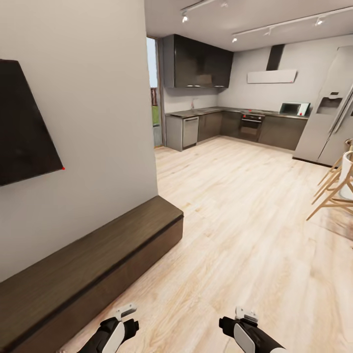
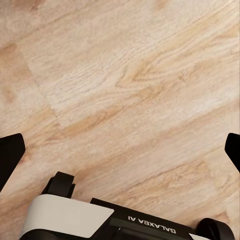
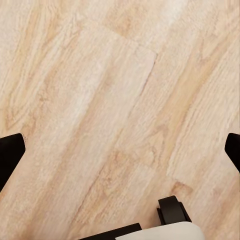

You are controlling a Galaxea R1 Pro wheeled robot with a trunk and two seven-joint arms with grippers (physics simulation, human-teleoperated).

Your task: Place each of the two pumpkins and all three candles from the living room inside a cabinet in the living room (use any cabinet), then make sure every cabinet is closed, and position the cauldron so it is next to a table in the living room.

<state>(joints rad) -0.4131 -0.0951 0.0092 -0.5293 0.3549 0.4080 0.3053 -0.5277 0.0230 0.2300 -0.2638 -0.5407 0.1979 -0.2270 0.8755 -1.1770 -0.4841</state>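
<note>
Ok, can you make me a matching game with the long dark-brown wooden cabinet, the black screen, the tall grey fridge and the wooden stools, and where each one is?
Things:
1. long dark-brown wooden cabinet
2. black flat screen
3. tall grey fridge
4. light wooden stools

Places:
A. far right, in the kitchen
B. hanging on the left wall
C. right edge, nearer than the kitchen
D. on the floor, along the left wall

Pairs: 1-D, 2-B, 3-A, 4-C

You've got one long dark cabinet (image 1: 88,264) along the wall, one black screen (image 1: 24,127) above it. Two grippers down front: left gripper (image 1: 122,321), right gripper (image 1: 235,321). Beyond, one fridge (image 1: 328,117), one oven (image 1: 251,126), one dishwasher (image 1: 190,132), and two wooden stools (image 1: 338,189) at the edge.
</note>
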